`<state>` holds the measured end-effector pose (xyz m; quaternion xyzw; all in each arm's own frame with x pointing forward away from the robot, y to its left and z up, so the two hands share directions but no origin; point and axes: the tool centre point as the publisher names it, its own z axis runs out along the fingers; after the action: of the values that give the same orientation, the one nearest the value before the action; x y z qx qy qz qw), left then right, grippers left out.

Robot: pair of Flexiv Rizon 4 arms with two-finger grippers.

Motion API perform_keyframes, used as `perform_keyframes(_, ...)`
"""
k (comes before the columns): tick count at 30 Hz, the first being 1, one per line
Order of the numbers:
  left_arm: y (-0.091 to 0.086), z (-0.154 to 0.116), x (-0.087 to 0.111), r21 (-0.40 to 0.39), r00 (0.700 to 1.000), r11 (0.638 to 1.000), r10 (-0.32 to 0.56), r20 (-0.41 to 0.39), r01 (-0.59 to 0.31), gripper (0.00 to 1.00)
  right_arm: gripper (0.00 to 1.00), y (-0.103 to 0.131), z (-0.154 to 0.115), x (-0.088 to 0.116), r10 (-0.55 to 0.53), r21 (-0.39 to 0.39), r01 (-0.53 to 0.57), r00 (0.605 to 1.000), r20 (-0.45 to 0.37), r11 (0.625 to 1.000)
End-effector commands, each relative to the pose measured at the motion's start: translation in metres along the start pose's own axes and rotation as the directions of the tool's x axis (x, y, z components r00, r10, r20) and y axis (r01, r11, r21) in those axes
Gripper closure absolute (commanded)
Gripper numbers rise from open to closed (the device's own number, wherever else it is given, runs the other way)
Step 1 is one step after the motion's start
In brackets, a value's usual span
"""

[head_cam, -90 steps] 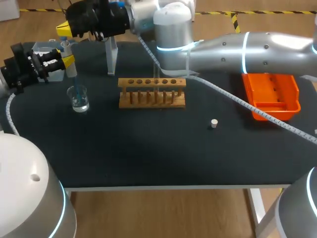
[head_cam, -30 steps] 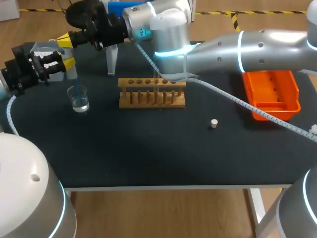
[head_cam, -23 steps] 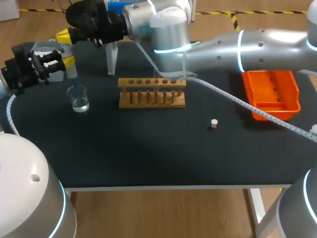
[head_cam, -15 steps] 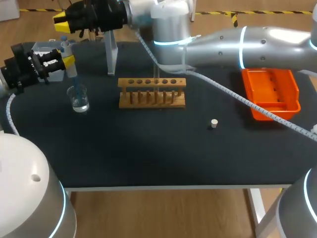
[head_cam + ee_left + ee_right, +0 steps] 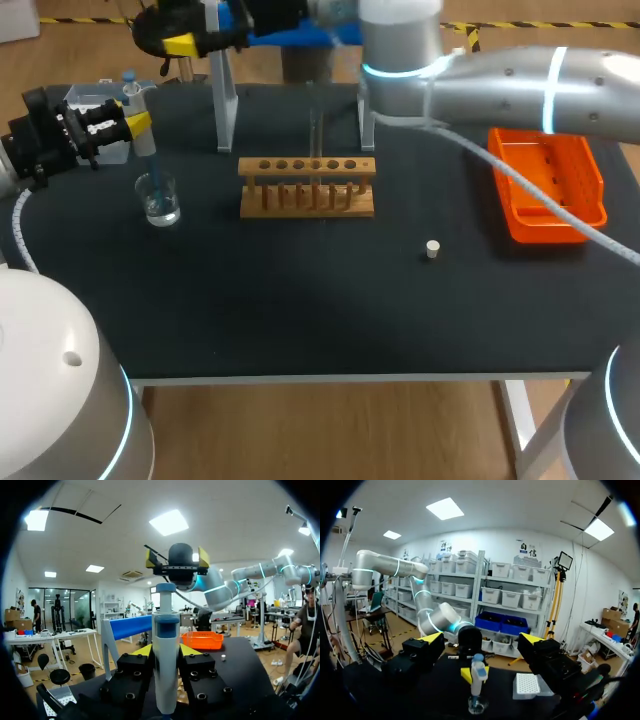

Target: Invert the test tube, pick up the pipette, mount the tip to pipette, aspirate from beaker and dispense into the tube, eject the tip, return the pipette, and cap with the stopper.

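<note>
My right gripper [image 5: 481, 639] is hanging wide open, empty, at the far left. My left gripper [image 5: 165, 652] is clamping the upright pipette [image 5: 134, 102], tip dipping into the beaker [image 5: 160, 200]. Only the head view is showing the rack [image 5: 307, 190] to its right, holding the upright test tube [image 5: 315, 132].

A wooden rack [image 5: 307, 187] stands mid-way on the black table [image 5: 300, 300], an orange tray [image 5: 550, 165] well apart at its right.
</note>
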<state>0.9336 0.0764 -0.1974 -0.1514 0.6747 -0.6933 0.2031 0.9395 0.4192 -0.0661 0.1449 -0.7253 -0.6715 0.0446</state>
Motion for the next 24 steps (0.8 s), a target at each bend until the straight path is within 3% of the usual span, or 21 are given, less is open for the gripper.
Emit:
perform_keyframes(1, 0.0, -0.001, -0.001, 0.002, 1.0, 1.0, -0.001, -0.004, 0.001, 1.0, 0.0, 0.002, -0.068, 0.03, -0.001, 0.056, -0.001, 1.0, 0.03, 0.998)
perform_keyframes(13, 0.0, -0.001, -0.001, 0.002, 1.0, 1.0, -0.001, -0.004, 0.001, 1.0, 0.0, -0.037, -0.159, 0.058, 0.023, 0.122, -0.035, 0.995, 0.097, 0.992)
perform_keyframes(24, 0.0, -0.001, -0.001, 0.002, 1.0, 1.0, -0.001, -0.004, 0.001, 1.0, 0.0, -0.1, -0.201, 0.059, 0.027, 0.121, -0.045, 0.989, 0.147, 0.992)
